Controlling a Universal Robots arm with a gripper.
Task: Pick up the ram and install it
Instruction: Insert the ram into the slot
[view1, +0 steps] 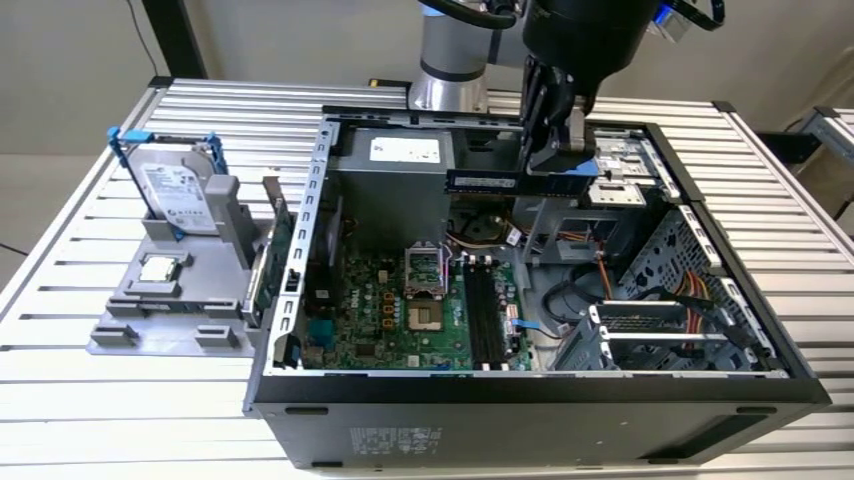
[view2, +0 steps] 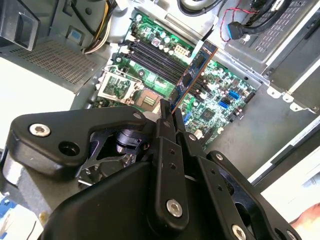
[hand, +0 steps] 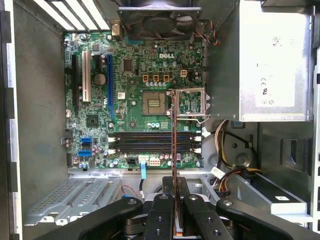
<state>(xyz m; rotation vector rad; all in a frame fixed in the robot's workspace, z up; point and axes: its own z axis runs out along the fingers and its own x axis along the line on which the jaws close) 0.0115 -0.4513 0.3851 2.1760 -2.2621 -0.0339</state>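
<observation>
well, the gripper (view1: 558, 168) hangs over the open computer case (view1: 287, 300) with its fingers pinched narrow on the ram (view1: 514, 182). it grips the stick near its middle, so both ends jut out sideways, up in the air and well apart from the motherboard (view1: 387, 310). in the first wrist view the ram shows edge-on and lies crosswise to the black memory slots (hand: 150, 142) below it, not in line with them. to do this step well, i judge the stick must be turned until its long edge runs along one free slot, kept level and centred over that slot's whole length. a tilt or an offset would likely jam one corner. whether the slot's end clips stand open i cannot tell. the hold near the middle may let the ends twist, so a slow, straight approach looks wise.
</observation>
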